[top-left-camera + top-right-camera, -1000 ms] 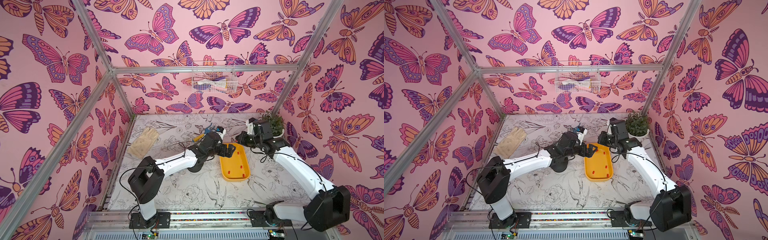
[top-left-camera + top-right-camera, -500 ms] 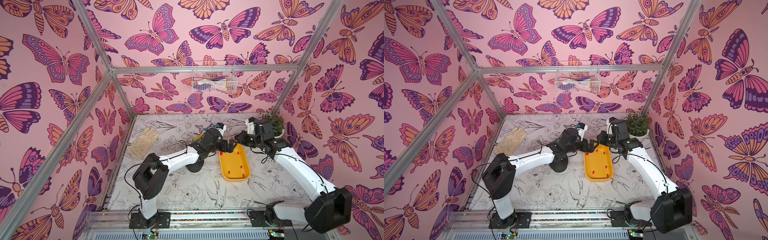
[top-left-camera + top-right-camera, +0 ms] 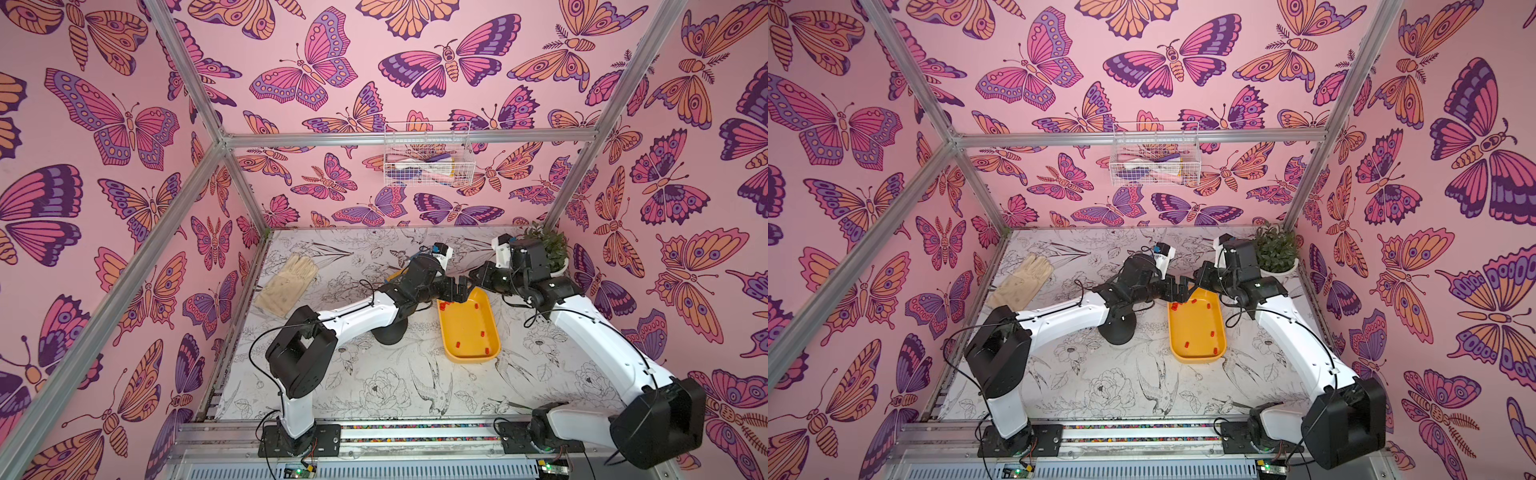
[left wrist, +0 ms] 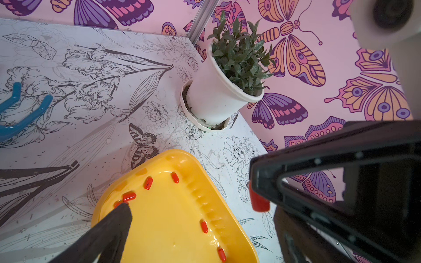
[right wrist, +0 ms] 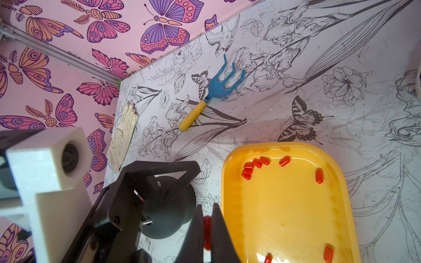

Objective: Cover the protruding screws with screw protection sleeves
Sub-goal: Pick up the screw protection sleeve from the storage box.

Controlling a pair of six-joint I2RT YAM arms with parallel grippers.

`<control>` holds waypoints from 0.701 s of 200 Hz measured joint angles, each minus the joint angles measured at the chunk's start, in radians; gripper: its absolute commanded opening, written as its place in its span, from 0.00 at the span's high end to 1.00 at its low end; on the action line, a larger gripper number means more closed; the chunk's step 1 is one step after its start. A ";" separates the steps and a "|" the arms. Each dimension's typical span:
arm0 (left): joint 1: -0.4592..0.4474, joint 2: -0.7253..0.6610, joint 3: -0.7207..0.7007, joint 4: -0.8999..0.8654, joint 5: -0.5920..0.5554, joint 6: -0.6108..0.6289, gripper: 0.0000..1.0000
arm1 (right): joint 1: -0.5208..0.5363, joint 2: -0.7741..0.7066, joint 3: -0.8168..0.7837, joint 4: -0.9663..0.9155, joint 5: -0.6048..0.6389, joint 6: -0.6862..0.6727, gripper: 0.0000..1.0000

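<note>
Closes gap above tray's [image 3: 467, 332] far end between wide-open left end effector [image 3: 460, 289] and right end effector [image 5: 206, 210] pinching one red sleeve [image 5: 207, 230]; suggests handover before capping screws [image 5: 147, 221] on dome [image 3: 388, 334] beside tray.

You are looking down onto one rounded end of the yellow tray [image 4: 170, 223]. Six screw protection sleeves [image 4: 148, 183] lie loose along its walls, and one of them is half hidden behind the dark finger [image 4: 118, 218] of your left gripper [image 4: 201, 210]. That finger's tip hangs over a tray corner. The other finger is only a dark blur beneath the right gripper [image 4: 255, 189], so your jaws stand wide apart. The right gripper reaches in just beside the tray's rim and pinches a red sleeve [image 4: 259, 201] at its tip, above the table [image 4: 91, 141]. Past the tray, a potted plant [image 4: 237, 54] stands in the corner by the butterfly wall [image 4: 296, 68]. Blue rake tines [image 4: 20, 109] are cut off by the frame.
</note>
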 measured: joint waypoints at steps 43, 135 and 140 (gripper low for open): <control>0.012 0.000 0.000 0.000 0.009 -0.003 0.00 | 0.000 -0.002 -0.004 0.013 -0.009 0.000 0.90; 0.020 0.006 0.000 0.001 0.016 -0.004 0.00 | -0.002 -0.018 -0.024 0.027 -0.019 0.000 0.90; 0.020 0.006 0.000 0.001 0.017 -0.004 0.00 | -0.003 -0.018 -0.024 0.028 -0.021 0.000 0.90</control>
